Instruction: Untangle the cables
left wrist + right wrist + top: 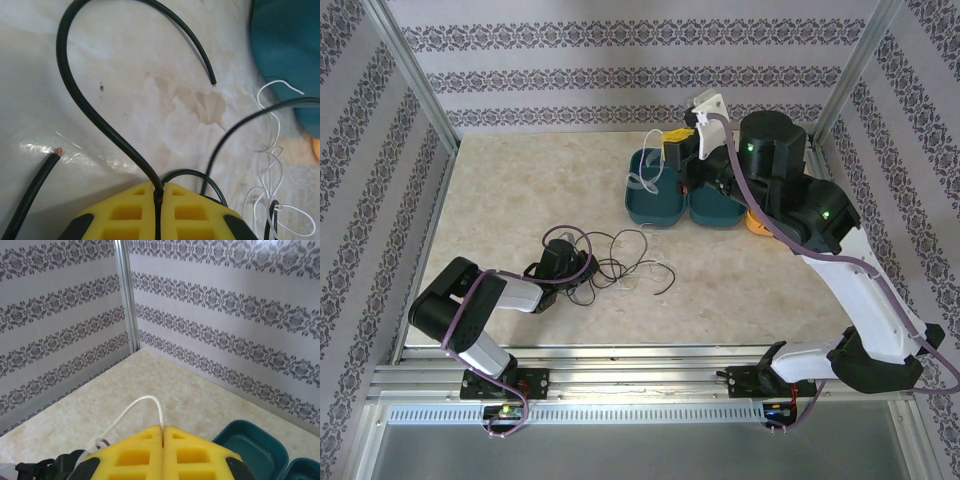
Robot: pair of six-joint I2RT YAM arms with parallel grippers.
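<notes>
Left pincer (159, 189) is clamped on a black cable (87, 107), low over the desk (510, 190) on the near-left side. Other black cables (620, 255) lie in loose overlapping loops just right of it. Thin white strands (270, 165) are mixed in at that edge. Two cut black ends show bare copper. Right pincer (162, 430) is clamped on a white cable (130, 412), raised over the left teal tray (655, 205) at the far side. That cable dangles over the tray. Black loops and tray are apart.
</notes>
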